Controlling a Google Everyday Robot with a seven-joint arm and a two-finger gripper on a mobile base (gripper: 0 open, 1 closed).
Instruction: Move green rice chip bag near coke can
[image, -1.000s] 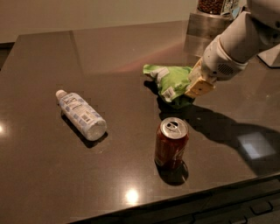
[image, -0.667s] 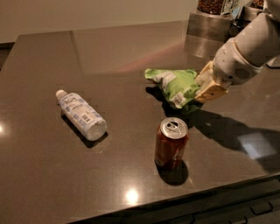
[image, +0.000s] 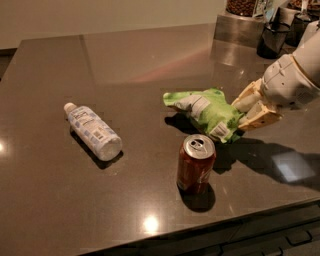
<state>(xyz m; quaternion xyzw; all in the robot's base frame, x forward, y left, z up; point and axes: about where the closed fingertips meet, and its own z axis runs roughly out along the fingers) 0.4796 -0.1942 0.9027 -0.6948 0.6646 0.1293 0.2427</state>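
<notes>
At right of table (image: 125, 65) — gripper (image: 243, 112) pinching bag (image: 207, 111) by its right end | bag's long axis runs leftward from gripper | bag just behind can (image: 196, 164), raised slightly.

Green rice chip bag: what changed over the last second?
The gripper, clamped on the right end of the green rice chip bag throughout, carried it slightly right and toward the near edge; it is now just behind the coke can. The coke can and plastic bottle have not moved.

Gripper (image: 240, 116) at R w/ fingers (image: 261, 120) clamped on green rice chip bag (image: 206, 111), just behind coke can (image: 196, 165).
</notes>
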